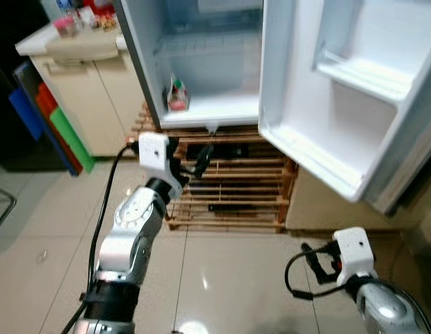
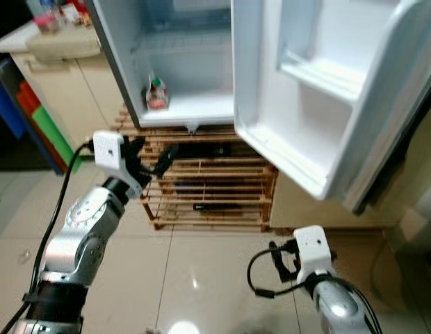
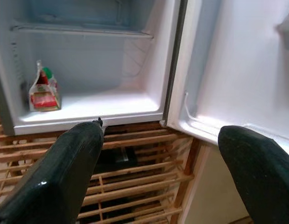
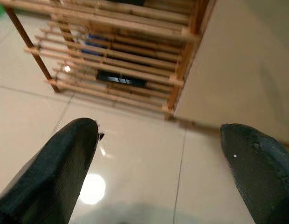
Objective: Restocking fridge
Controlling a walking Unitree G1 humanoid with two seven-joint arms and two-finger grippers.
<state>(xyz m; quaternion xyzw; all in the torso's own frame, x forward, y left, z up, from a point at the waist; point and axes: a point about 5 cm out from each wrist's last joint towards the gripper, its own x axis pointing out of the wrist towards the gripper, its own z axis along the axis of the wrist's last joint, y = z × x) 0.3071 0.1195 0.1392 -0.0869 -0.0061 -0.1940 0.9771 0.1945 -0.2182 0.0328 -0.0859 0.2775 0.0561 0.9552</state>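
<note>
Underfoot, glossy beige floor tiles (image 1: 222, 278) with a lamp's glare. Low on the right, the right hand (image 4: 161, 154), fingers spread wide apart, empty, above the tiles. Higher on the left, the left hand (image 3: 158, 163), likewise spread and empty, raised before the wooden slatted rack (image 1: 229, 188) and aimed at the fridge. Inside the rack, dark flat objects, too dim to identify. Above the rack, the open fridge (image 1: 201, 69), white and mostly bare. On its bottom shelf, at the left wall, a small clear packet (image 3: 43, 91) with red and green contents; label too blurred to read. To the right, the open fridge door (image 1: 347, 90) with bare door shelves, cut off above. Far left, a cream bench (image 1: 76, 49) carrying blurred items, with coloured boards (image 1: 45, 118) leaning beside it.
</note>
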